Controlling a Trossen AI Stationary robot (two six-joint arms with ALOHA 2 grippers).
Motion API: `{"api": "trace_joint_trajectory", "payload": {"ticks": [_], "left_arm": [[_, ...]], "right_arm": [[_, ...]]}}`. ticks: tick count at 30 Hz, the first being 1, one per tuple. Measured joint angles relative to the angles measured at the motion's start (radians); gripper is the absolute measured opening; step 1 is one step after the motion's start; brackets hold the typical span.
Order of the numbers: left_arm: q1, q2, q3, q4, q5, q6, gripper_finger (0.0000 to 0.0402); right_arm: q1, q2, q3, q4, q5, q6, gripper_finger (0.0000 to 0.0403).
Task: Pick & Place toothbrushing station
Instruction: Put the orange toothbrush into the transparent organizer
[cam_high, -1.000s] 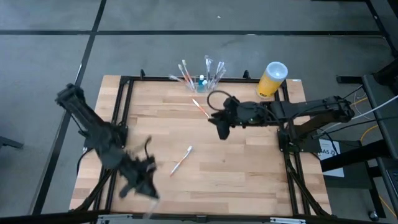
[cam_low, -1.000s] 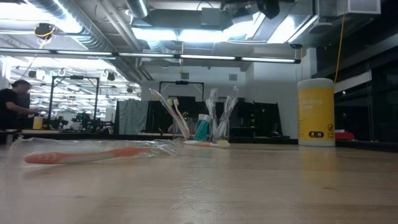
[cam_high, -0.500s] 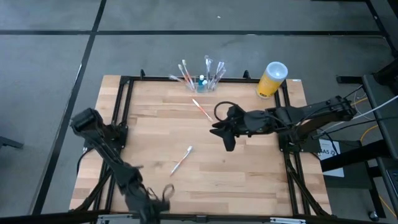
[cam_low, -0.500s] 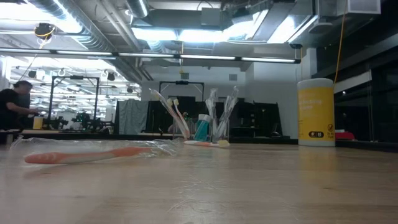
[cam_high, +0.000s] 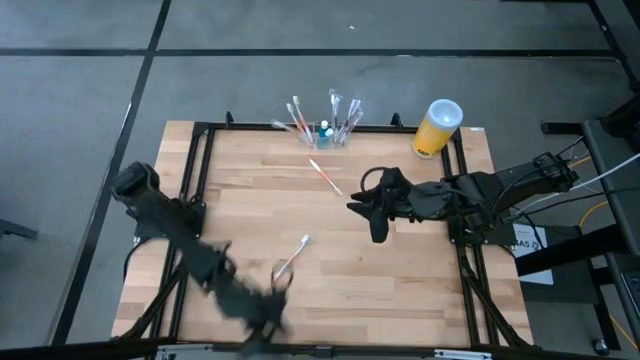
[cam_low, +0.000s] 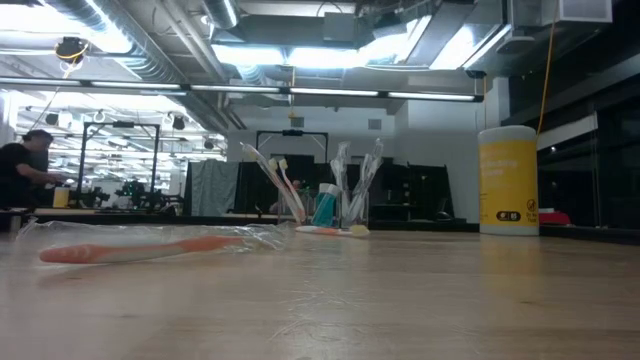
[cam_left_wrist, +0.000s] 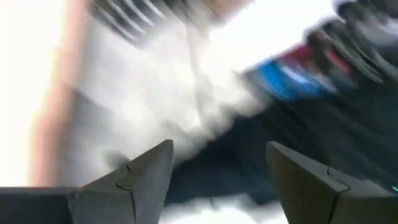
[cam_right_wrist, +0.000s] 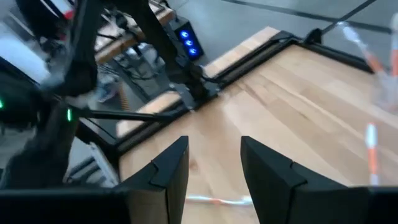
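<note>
Dark fingers of the left gripper (cam_left_wrist: 217, 180) stand wide apart with nothing between them; that arm sits blurred at the near edge of the wooden table (cam_high: 400, 260). Just beside it, farther in, lies a wrapped toothbrush (cam_high: 291, 257). The right gripper (cam_right_wrist: 214, 165) hovers over the table's middle, jaws parted and empty. Beyond it, a second toothbrush (cam_high: 323, 174) lies flat. Past that one, at the far edge, stands the toothbrushing station (cam_high: 325, 133), upright, brushes leaning out of it. A yellow cylinder (cam_high: 438, 127) stands well apart from the station, along the same edge.
</note>
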Motion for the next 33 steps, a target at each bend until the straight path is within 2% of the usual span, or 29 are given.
{"api": "trace_joint_trajectory", "payload": {"ticks": [4,6,8,10,13,17,22,25,29,33], "left_arm": [[0.154,-0.096,-0.006,-0.35,-0.282,0.154,0.0249],[0.248,-0.136,-0.005,-0.451,-0.35,0.231,0.0248],[0.356,-0.16,-0.002,-0.537,-0.349,0.343,0.0247],[0.461,-0.161,-0.005,-0.611,-0.302,0.485,0.024],[0.607,-0.16,-0.005,-0.648,-0.163,0.711,0.0225],[0.779,-0.127,-0.005,-0.709,-0.03,0.969,0.0208],[0.959,-0.058,-0.005,-0.774,0.171,1.108,0.0201],[1.028,-0.002,0.011,-0.774,0.253,1.185,0.02],[1.082,0.092,0.101,-0.772,0.317,1.262,0.02],[1.143,0.185,0.222,-0.784,0.309,1.36,0.02]], "right_arm": [[0.003,0.0,0.0,-0.073,0.041,0.015,0.0148],[0.005,0.001,0.0,-0.082,0.056,0.029,0.0148],[0.013,0.0,0.0,-0.087,0.063,0.031,0.0148],[0.025,0.0,0.0,-0.118,0.061,0.039,0.0148],[0.039,0.0,0.0,-0.226,0.069,0.095,0.0148],[0.058,0.0,0.0,-0.284,0.129,0.165,0.0148],[0.092,0.0,0.0,-0.282,0.201,0.245,0.0148],[0.106,0.0,0.0,-0.282,0.258,0.28,0.0148],[0.108,0.0,-0.003,-0.281,0.285,0.289,0.0148],[0.062,0.009,-0.056,-0.309,0.22,0.312,0.0148]]}}
